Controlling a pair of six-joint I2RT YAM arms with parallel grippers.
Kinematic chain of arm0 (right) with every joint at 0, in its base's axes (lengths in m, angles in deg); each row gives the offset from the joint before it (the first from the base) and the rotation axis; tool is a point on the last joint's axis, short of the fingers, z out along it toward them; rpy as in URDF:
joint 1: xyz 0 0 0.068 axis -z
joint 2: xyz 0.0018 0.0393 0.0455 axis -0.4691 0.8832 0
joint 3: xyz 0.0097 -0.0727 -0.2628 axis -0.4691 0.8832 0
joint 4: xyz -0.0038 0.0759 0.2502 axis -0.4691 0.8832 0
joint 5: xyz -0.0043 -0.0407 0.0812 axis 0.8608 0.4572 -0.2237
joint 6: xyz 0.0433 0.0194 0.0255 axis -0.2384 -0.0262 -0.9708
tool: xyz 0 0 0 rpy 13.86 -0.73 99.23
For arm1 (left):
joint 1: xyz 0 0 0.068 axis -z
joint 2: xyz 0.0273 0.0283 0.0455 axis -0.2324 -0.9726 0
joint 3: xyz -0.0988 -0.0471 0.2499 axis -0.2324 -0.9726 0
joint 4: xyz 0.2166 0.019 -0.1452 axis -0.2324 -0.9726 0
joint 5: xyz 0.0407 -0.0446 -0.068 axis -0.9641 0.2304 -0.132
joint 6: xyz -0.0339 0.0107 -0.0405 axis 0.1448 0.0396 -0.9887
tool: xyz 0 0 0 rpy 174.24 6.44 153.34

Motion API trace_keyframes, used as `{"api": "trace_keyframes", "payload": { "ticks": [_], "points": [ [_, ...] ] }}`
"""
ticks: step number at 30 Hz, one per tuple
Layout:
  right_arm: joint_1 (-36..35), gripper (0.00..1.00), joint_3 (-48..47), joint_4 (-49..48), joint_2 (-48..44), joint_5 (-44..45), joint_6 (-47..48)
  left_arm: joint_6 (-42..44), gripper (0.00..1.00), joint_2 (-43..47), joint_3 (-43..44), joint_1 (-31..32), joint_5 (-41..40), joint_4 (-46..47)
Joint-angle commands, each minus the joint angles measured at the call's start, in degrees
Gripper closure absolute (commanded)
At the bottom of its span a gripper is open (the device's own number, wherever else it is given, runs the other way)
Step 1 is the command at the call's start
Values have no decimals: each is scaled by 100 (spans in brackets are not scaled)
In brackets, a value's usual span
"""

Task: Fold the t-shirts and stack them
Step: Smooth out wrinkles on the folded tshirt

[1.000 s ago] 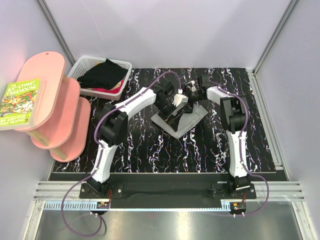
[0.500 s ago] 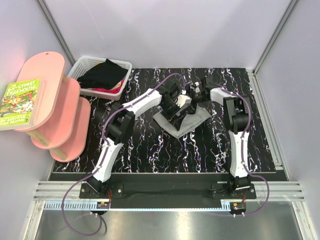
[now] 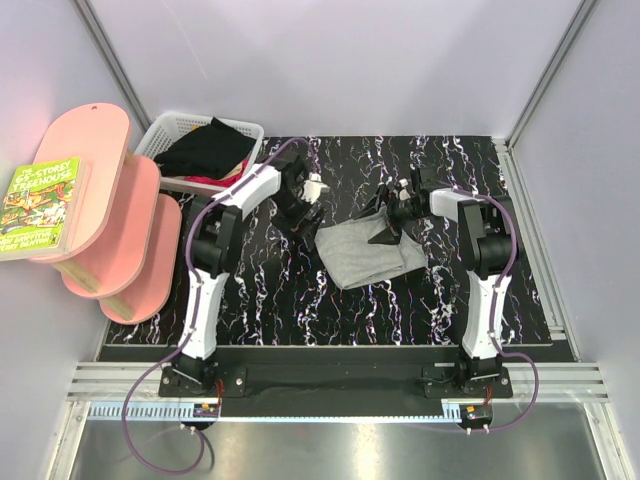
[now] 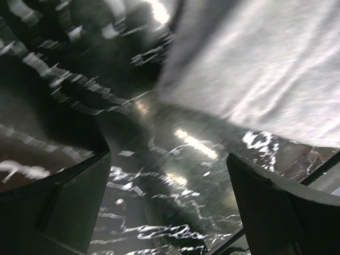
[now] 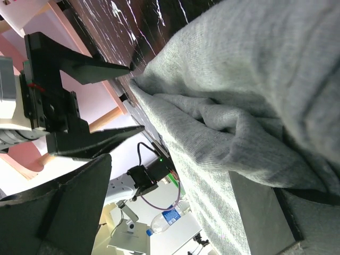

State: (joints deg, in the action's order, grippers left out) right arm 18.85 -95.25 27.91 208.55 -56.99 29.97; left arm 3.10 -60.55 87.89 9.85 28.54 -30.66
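Grey t-shirt (image 3: 368,255) lies folded mid table (image 3: 290,300), black t-shirt (image 3: 205,148) heaped in basket (image 3: 172,120); left gripper (image 3: 306,194) beside the cloth and right gripper (image 3: 390,216) at its far edge both gape, gripping nothing, so this fold looks done.

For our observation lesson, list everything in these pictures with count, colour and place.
table: 1, black with white veins
basket: 1, white lattice, table's far left corner
shelf: 1, pink, tiered, left of table
book: 1, green and yellow, on shelf
grey t-shirt: 1, light grey, folded, middle of table
black t-shirt: 1, black, heaped in basket
red cloth: 1, pinkish red, in basket
left claw: 1, black, open, left of grey t-shirt
right claw: 1, black, open, at grey t-shirt's far edge
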Motion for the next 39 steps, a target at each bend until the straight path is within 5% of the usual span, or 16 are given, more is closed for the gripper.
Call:
{"api": "trace_keyframes", "payload": {
  "ticks": [1,13,28,39],
  "points": [
    [25,1,166,231,-34,831,258,-10,1,541,-92,378,-85,-200],
    [112,0,-318,503,-1387,1296,170,-160,1,1782,23,816,1022,-419],
    [1386,0,482,548,-1071,1718,776,-203,1,227,197,1459,1111,-253],
    [1563,0,780,548,-685,1824,961,201,1,-301,215,1231,21,-103]
  ]
}}
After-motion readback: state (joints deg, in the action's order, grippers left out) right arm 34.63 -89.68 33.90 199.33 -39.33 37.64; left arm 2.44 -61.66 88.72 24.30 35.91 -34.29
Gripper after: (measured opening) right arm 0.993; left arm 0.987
